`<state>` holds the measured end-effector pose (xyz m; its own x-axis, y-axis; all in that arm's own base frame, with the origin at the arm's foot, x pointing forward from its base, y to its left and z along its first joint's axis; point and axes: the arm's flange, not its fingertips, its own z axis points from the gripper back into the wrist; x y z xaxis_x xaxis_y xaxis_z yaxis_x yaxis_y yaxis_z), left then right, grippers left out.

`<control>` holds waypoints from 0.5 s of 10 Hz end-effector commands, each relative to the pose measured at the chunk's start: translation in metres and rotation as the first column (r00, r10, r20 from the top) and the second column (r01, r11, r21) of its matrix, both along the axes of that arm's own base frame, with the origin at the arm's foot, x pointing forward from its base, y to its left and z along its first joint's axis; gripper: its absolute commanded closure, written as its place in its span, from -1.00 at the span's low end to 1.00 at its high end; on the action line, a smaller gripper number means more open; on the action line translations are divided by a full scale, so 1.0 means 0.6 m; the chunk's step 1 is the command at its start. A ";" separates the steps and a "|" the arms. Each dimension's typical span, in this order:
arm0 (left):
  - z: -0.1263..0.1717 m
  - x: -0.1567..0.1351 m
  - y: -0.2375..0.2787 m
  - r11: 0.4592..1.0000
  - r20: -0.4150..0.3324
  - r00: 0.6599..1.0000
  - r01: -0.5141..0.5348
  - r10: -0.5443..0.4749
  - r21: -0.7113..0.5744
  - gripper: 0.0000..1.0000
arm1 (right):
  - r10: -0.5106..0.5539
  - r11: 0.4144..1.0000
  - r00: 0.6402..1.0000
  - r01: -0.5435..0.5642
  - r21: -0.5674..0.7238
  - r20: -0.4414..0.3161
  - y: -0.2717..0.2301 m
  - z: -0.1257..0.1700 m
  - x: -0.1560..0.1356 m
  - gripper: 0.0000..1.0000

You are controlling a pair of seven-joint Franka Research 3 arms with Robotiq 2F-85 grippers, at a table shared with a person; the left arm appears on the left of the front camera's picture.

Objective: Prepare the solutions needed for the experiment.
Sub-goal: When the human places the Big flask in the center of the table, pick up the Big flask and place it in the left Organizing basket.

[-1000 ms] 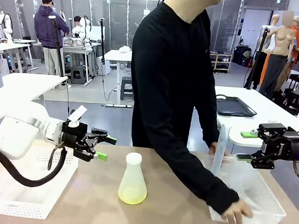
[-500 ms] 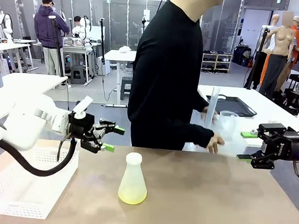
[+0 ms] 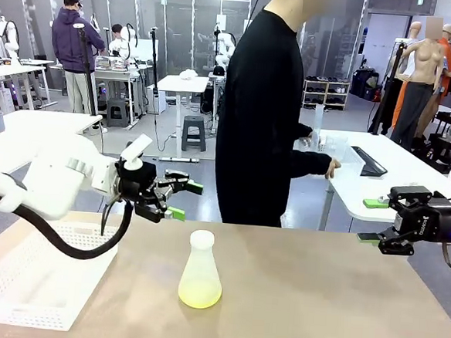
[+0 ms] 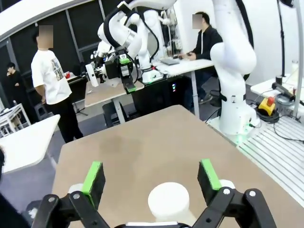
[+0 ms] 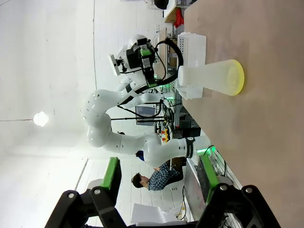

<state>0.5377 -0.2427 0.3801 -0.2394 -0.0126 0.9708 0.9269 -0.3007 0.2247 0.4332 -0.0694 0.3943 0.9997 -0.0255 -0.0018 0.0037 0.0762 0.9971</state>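
Behind the table (image 3: 317, 299), person (image 3: 268, 118) now farther

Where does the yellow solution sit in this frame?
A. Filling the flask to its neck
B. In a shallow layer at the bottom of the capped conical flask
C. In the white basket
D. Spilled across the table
B: the solution forms a thin yellow band at the base of the upright conical flask, frosted white above it.

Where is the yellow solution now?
In the front view, the solution lies at the bottom of the capped flask, mid-table, below the left gripper.
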 end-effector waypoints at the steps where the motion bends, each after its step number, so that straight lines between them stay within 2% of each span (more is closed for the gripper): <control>1: -0.042 0.034 -0.006 0.995 -0.081 0.995 0.047 -0.054 -0.089 -1.00 | 0.002 1.000 1.000 -0.003 0.004 0.015 0.000 0.000 -0.002 -0.63; 2: -0.065 0.039 -0.006 0.988 -0.078 0.992 0.088 -0.099 -0.130 -1.00 | 0.002 1.000 1.000 -0.003 0.004 0.015 0.000 0.000 -0.002 -0.63; 5: -0.112 0.047 -0.005 0.976 -0.023 0.985 0.169 -0.174 -0.137 -1.00 | 0.002 1.000 1.000 -0.003 0.004 0.015 0.000 0.000 -0.002 -0.63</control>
<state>0.5587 -0.2485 0.3116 -0.1616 0.1221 0.9793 0.9025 -0.3831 0.1967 0.4332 -0.0694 0.3943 0.9997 -0.0255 -0.0017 0.0036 0.0762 0.9971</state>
